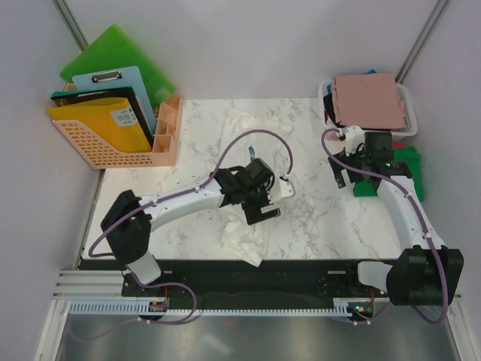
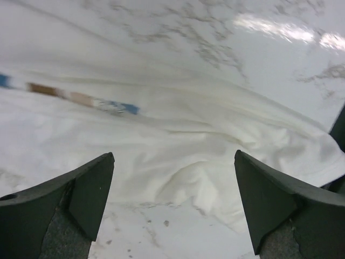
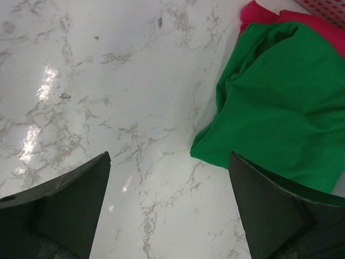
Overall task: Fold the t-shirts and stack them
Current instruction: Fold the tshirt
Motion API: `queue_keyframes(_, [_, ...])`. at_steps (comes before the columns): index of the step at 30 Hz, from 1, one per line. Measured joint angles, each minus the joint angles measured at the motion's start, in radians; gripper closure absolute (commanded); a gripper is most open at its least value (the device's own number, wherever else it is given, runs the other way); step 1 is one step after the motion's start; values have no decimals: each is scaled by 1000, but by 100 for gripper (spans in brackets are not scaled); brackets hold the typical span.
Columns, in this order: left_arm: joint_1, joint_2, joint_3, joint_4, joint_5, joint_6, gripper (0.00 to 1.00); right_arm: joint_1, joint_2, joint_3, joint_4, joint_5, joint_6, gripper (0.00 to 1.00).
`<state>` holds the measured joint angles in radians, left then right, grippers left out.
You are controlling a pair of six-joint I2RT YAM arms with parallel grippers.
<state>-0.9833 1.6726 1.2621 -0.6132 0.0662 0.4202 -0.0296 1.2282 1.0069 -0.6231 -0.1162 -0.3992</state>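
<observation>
A cream-white t-shirt point(image 1: 245, 239) lies rumpled across the middle of the marble table. In the left wrist view its cloth point(image 2: 178, 140) shows a blue-and-brown print point(image 2: 81, 100). My left gripper point(image 1: 261, 204) hovers just above it, open and empty point(image 2: 172, 208), with a raised fold below the fingers. A green t-shirt point(image 1: 406, 167) lies at the table's right edge, with a red one point(image 3: 269, 13) beside it. My right gripper point(image 1: 349, 180) is open and empty point(image 3: 170, 210) over bare marble, just left of the green shirt point(image 3: 280, 102). A folded dusty-pink t-shirt point(image 1: 368, 100) lies on top of the basket.
A white mesh basket point(image 1: 409, 120) stands at the back right with dark and blue cloth peeking out. A peach file crate point(image 1: 105, 143) with green boards point(image 1: 113, 53), a clipboard and a yellow folder stands at the back left, beside a small peach organiser point(image 1: 166, 129).
</observation>
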Motion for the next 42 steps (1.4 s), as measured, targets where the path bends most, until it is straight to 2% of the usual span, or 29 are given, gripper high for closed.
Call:
queue_keyframes(3, [127, -113, 26, 29, -62, 0, 0, 0, -47, -9, -27, -64, -13, 2])
queue_keyframes(9, [500, -397, -6, 198, -286, 18, 0, 0, -94, -14, -51, -151, -32, 2])
queue_keyframes(13, [684, -524, -128, 248, -354, 18, 0, 1, -25, -11, -72, -238, -32, 2])
queue_keyframes(16, [767, -602, -264, 249, -355, 18, 0, 29, 95, 57, -125, -292, -19, 6])
queue_keyframes(19, [787, -660, -369, 233, -355, 17, 0, 111, 243, 207, -149, -301, 8, 2])
queue_keyframes(23, [793, -726, -457, 216, -352, 6, 0, 219, 499, 527, -151, -310, 80, 2])
queue_keyframes(32, [842, -795, -530, 175, -352, -18, 0, 383, 1080, 1242, -182, -193, 211, 6])
queue_keyframes(34, [843, -832, -533, 150, -352, -24, 0, 414, 1170, 1310, -182, -151, 215, 6])
queue_keyframes(38, [843, -885, -539, 129, -353, -30, 0, 459, 1263, 1316, -213, -120, 223, 6])
queue_keyframes(42, [843, -899, -564, 117, -352, -31, 0, 463, 1270, 1264, -200, -95, 235, 19])
